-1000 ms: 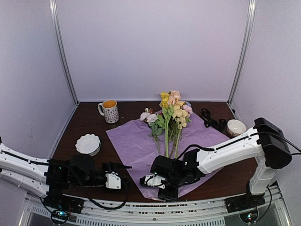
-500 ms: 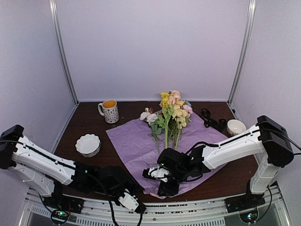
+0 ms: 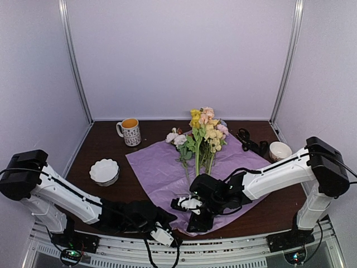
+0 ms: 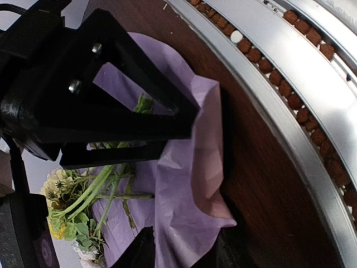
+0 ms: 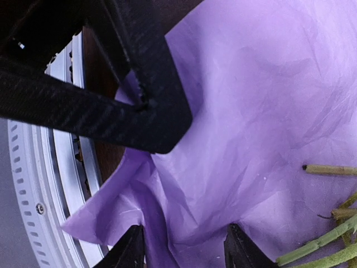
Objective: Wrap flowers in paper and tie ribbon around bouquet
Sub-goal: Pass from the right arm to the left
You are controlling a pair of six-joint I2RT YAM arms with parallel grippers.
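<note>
Pale purple paper point(image 3: 159, 167) lies spread over the dark brown tabletop point(image 3: 100, 146). The flowers point(image 3: 202, 137) rest on it, blooms toward the far wall and stems toward the arms. Both arms meet at the paper's near corner, which is rumpled and raised by the tabletop's near edge. The left end effector point(image 4: 181, 251) has its fingers apart with that corner bunched between them. The right end effector point(image 5: 184, 248) is likewise parted, straddling a raised fold near the cut stem ends. The black ribbon point(image 3: 248, 139) lies heaped at the far right, just beside a white cup point(image 3: 279, 151). A mug point(image 3: 130, 132) and a white bowl point(image 3: 105, 170) stand off the paper's left side.
</note>
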